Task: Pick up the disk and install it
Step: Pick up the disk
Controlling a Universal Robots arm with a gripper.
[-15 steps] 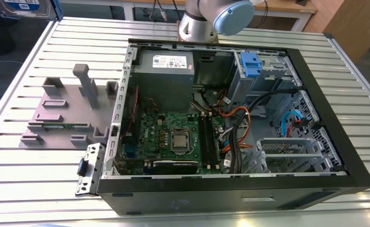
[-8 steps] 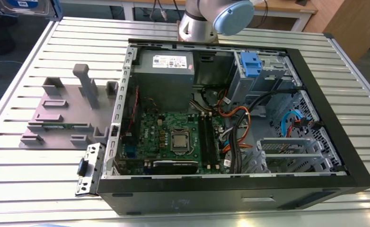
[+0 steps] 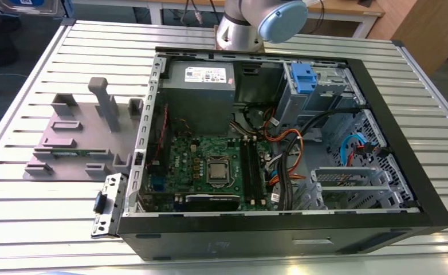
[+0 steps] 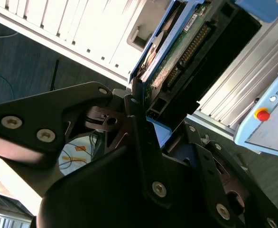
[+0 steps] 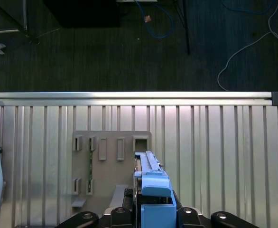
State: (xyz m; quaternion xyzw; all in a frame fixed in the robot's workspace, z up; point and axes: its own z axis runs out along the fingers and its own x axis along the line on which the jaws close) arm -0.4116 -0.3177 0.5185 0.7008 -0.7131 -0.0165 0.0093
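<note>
the claw [image 4: 143,104] grips the disk [image 4: 177,52] edge-on between its jaws.

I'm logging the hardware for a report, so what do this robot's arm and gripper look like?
The arm is a smooth silver-grey metal tube with a rounded light-blue cap on its joint. The gripper is matte black, built from flat angular link plates fastened with round silver screws. Its fingers are narrow black bars.
</note>
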